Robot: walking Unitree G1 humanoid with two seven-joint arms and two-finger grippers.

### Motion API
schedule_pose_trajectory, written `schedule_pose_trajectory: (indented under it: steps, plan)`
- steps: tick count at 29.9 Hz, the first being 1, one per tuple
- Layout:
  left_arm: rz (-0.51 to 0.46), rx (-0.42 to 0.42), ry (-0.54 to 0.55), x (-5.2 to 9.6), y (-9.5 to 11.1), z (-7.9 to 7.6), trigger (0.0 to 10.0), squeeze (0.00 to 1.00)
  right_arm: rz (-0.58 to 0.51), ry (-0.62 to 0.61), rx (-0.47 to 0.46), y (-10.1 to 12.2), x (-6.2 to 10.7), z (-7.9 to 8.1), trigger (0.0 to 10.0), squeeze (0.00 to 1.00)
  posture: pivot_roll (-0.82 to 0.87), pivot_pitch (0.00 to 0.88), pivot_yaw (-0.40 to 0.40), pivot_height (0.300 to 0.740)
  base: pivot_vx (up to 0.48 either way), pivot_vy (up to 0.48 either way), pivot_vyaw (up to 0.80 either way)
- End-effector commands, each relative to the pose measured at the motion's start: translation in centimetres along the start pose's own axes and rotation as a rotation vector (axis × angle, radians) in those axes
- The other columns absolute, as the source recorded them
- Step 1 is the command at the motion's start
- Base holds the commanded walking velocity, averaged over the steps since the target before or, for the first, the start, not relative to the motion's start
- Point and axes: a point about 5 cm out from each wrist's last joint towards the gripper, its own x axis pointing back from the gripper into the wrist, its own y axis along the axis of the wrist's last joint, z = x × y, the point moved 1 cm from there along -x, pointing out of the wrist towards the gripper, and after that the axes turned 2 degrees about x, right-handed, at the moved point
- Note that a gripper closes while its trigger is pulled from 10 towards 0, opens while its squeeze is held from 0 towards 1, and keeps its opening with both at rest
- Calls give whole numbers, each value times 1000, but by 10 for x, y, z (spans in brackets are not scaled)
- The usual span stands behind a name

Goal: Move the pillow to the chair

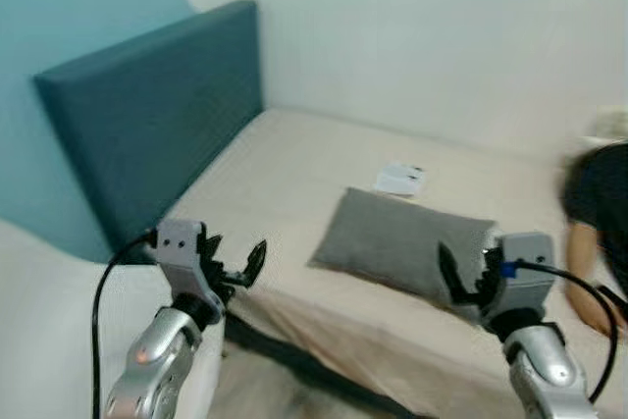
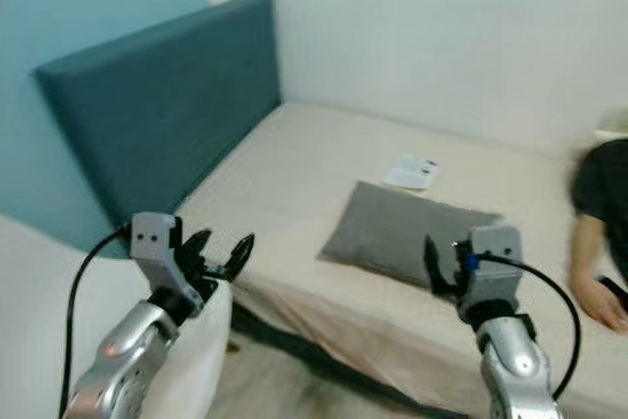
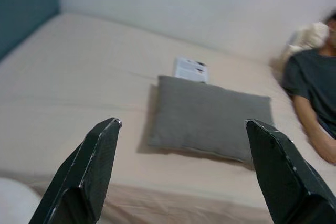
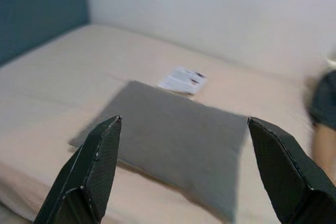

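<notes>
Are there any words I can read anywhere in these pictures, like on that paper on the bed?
Leaflet on the bed, just behind the grey pillow: dark print shows, too blurred to read.
Pillow, headboard, walls: no words or labels.

The scene was viewed by both head cameras from above and in front, looking down across a beige bed (image 1: 294, 174), with a teal headboard (image 2: 167, 105) at upper left. The two eye views were nearly identical, shifted slightly sideways. Each wrist view was taken low, along its own spread black fingers (image 3: 84, 171), facing the far wall. A grey pillow (image 4: 168, 135) and a white leaflet (image 3: 190, 70) were shared by all four views, seen nearer from the right wrist.
</notes>
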Motion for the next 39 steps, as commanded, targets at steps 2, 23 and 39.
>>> schedule_pose_trajectory:
  steps: [2, 23, 39]
  plan:
    - [17, 15, 2, 1, -3, 1, 10000, 0, 10, -3, -10, -3, 1, -1, 10000, 0, -89, 8, -6, 740, 0, 0, -800]
    - [22, 9, 5, 0, -3, 2, 10000, 0, -7, -9, -16, -1, 0, -2, 10000, 0, -85, 11, -5, 740, 0, 0, -800]
    - [19, 17, 0, 0, -3, 1, 10000, 0, -29, -15, -14, 2, 1, -2, 10000, 0, -84, 12, -4, 740, 167, 0, -41]
